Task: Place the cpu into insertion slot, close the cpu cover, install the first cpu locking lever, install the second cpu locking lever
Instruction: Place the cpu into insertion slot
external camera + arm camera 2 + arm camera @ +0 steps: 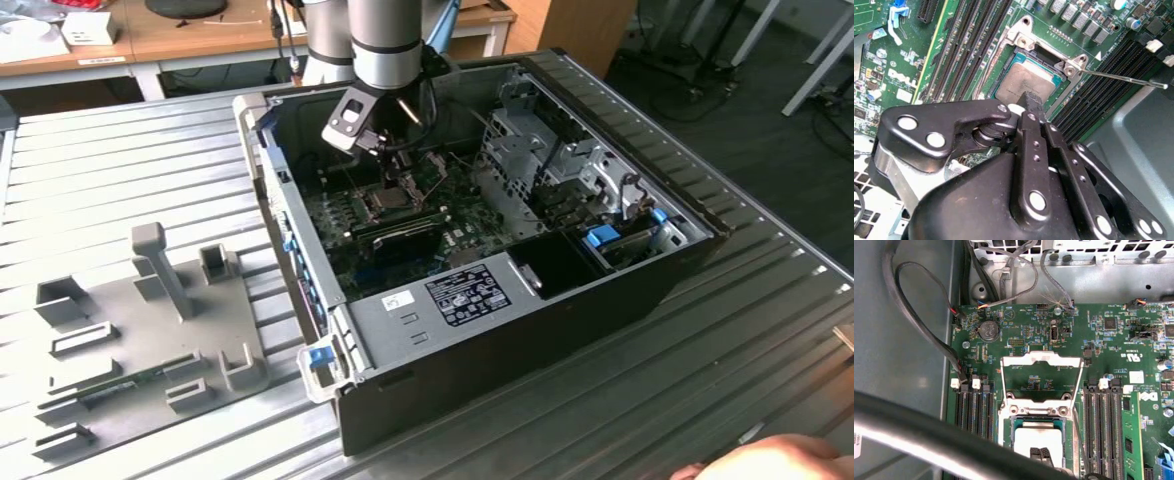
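Note:
The cpu (1021,82) lies flat with its grey metal top up inside the insertion slot (1038,411) on the green board; it is also seen in the first wrist view (1029,437). The cpu cover (1041,359) stands swung open behind the slot, and the board shows through its window. My gripper (1033,100) is shut, its dark tip resting at the middle of the cpu's top (1042,454). In the exterior view the gripper (391,170) reaches down into the computer case just above the slot (390,200). A thin locking lever (1119,77) sticks out sideways, unlatched.
Long black memory slots (1101,415) flank the socket. Black cables (919,315) loop along the case wall. The open case (534,330) lies on a ribbed metal table with a drive cage (547,160) inside. A grey fixture plate (147,330) sits at the exterior view's left. A hand (787,460) shows at its lower right.

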